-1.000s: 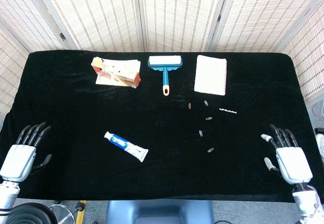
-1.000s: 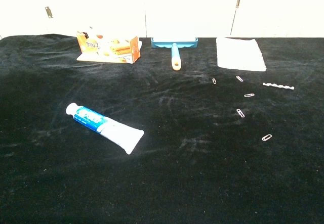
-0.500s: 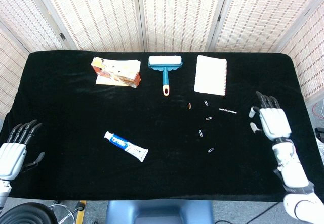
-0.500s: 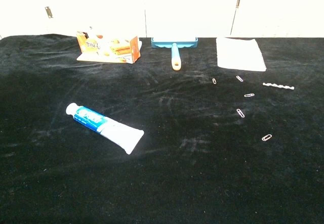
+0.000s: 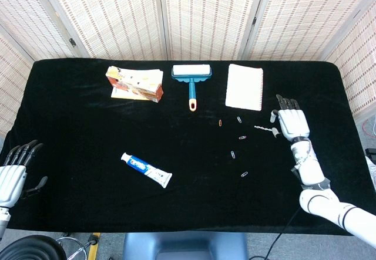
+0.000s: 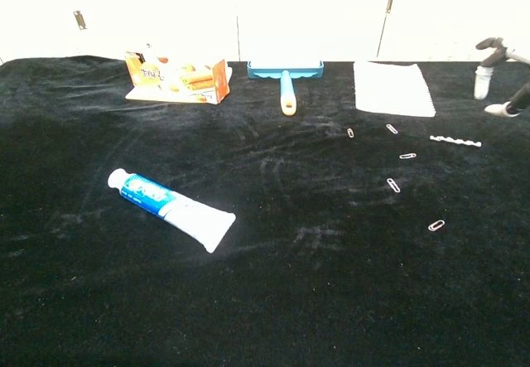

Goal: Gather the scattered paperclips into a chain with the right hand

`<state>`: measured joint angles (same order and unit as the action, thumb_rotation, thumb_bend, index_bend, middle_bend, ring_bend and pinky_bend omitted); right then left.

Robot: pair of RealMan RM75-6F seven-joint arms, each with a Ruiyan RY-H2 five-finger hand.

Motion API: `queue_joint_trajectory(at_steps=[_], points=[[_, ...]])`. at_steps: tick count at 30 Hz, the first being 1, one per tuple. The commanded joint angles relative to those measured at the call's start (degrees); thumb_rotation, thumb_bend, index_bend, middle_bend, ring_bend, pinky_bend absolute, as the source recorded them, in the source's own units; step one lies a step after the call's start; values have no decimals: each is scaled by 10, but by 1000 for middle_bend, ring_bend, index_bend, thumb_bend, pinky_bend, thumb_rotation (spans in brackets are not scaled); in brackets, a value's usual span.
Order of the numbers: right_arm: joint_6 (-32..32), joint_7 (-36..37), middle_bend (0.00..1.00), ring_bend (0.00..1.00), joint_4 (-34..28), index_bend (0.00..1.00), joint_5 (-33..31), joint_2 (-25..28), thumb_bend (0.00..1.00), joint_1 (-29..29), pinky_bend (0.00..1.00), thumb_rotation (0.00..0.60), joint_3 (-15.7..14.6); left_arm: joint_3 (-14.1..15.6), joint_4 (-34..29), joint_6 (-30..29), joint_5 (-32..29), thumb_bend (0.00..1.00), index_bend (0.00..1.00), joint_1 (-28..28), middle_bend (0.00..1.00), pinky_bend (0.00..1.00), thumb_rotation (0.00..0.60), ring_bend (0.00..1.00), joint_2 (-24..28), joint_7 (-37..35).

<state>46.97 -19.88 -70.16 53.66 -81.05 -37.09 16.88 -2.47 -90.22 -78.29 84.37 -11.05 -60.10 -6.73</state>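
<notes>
Currently right hand empty, fingers spread, just right of paperclip chain; loose paperclips lie leftward. Left hand empty, spread.

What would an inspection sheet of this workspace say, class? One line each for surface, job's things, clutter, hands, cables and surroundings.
Surface: black cloth table, bare in the middle.
Job's things: short paperclip chain right of five loose paperclips, all apart.
Clutter: toothpaste tube front left; snack box, lint roller and white notepad along the back.
Hands: right hand open, holds nothing, beside the chain; left hand open at the front left edge.
Cables: thin dark cable below the front right edge.
Surroundings: woven folding screens behind.
</notes>
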Motion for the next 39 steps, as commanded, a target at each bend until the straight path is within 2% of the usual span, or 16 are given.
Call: queue_joint_trajectory(at_steps=[1,8,19,29,39], points=[[-36,4,0,0,40,463,-23,-28,362,-28,0,600,-1,-2,2,4,-3,406,0,-1,64,82,600,71,3,-11],[-64,-8,0,0,108,429,-44,-68,361,-63,0,600,-8,-6,11,11,-11,406,0,-3,64,81,600,67,7,-31],[-82,-39,0,0,169,419,-78,-109,362,-83,0,600,-29,-8,17,3,-11,406,0,3,64,81,600,67,12,-53],[-98,-34,0,0,229,419,-74,-151,361,-94,0,600,-38,-10,22,0,-10,406,0,4,64,81,600,68,12,-59],[-102,-15,0,0,251,443,-60,-163,362,-100,0,600,-33,-12,27,1,-11,406,0,5,64,80,600,68,14,-69]])
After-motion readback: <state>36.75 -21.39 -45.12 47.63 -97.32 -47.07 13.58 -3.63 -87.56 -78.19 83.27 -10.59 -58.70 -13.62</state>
